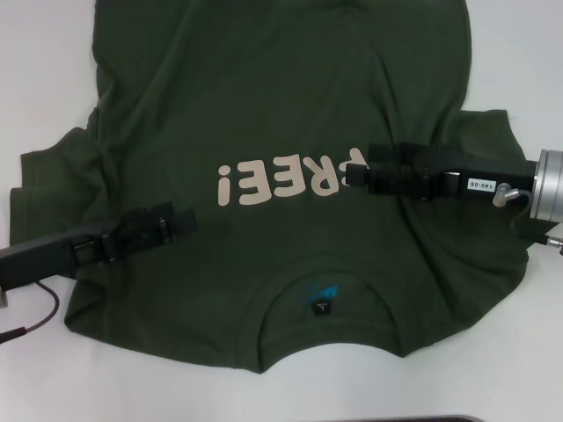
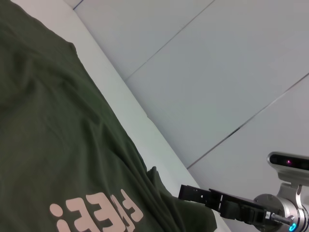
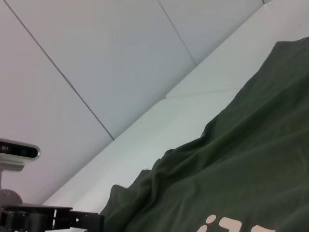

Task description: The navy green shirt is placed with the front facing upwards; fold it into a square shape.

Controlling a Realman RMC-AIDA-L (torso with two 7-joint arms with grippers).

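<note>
Navy green shirt: front up, wrinkled, on white counter. Left claw and right claw over chest; finger state cannot be told. Advice: pinch matching points, fold evenly.

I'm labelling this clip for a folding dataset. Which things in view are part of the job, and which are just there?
Part of the job:
- navy green shirt, front up
- left gripper, over the shirt's chest
- right gripper, at the end of the FREE! print

Just there:
- white table
- cable by the left arm
</note>
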